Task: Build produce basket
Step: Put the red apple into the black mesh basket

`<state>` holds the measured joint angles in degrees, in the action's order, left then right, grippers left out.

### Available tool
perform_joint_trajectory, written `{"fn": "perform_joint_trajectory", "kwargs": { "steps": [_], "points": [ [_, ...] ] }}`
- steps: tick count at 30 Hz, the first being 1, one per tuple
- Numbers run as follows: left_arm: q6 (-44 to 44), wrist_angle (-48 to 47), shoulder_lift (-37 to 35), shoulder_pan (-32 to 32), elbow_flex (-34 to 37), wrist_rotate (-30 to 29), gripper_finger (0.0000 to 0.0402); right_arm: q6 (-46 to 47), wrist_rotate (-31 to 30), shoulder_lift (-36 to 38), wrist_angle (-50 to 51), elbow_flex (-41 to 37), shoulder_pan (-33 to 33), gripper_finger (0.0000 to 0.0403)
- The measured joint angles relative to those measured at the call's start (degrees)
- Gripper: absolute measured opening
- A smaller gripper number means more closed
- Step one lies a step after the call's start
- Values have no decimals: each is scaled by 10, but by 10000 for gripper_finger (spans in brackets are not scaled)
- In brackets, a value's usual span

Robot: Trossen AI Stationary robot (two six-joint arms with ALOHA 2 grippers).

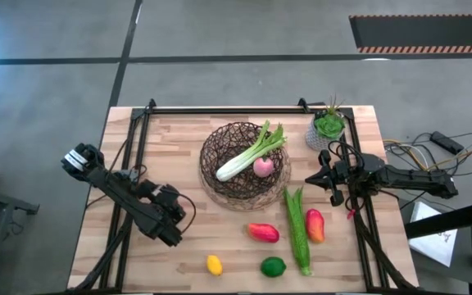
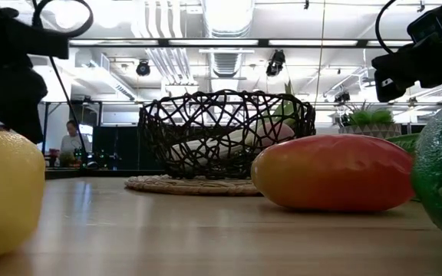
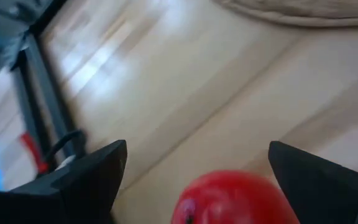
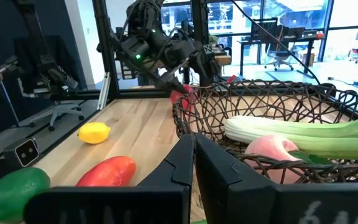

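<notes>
The basket [image 1: 245, 166] sits at the middle of the surface [image 1: 179, 131] on its pale woven mat. Inside lie the celery [image 1: 248, 153], running corner to corner, and a pink fruit [image 1: 263, 168] touching it.

The left gripper [image 3: 194, 168] hangs over the surface left of the basket with its jaws spread wide; a red fruit [image 3: 229, 199] lies between them (touching or not, I cannot tell).

The right gripper [image 4: 194, 165] is just right of the basket, near the potted plant [image 1: 328, 127], jaws pressed together and holding nothing.

The remaining produce lies on the surface in front of the basket: a long green vegetable [image 1: 298, 229], a red-orange fruit [image 1: 315, 225] touching its right side, another red-orange fruit [image 1: 263, 233] to its left, then the lime [image 1: 273, 266] and lemon [image 1: 214, 265] nearest the front edge.
</notes>
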<state>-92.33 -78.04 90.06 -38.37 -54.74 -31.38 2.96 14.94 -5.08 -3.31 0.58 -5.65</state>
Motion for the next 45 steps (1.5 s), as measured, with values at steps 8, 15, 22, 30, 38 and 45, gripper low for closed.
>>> {"fn": "perform_joint_trajectory", "kwargs": {
  "steps": [8, 15, 22, 30, 38, 45],
  "points": [
    [-58, -43, -2, -1, -22, 77, 374, 0, 0, 0, 0, 0, 0, 9],
    [38, -11, -2, -51, -71, 141, 374, 0, 0, 0, 0, 0, 0, 9],
    [125, -20, 28, -70, -133, 268, 374, 0, 0, 0, 0, 0, 0, 9],
    [13, -75, 14, -74, -147, 294, 365, 0, 0, 0, 0, 0, 0, 9],
    [-20, -11, -26, -80, -105, 298, 297, 0, 0, 0, 0, 0, 0, 9],
    [17, -1, 36, -99, -107, 290, 264, 0, 0, 0, 0, 0, 0, 9]
  ]
}}
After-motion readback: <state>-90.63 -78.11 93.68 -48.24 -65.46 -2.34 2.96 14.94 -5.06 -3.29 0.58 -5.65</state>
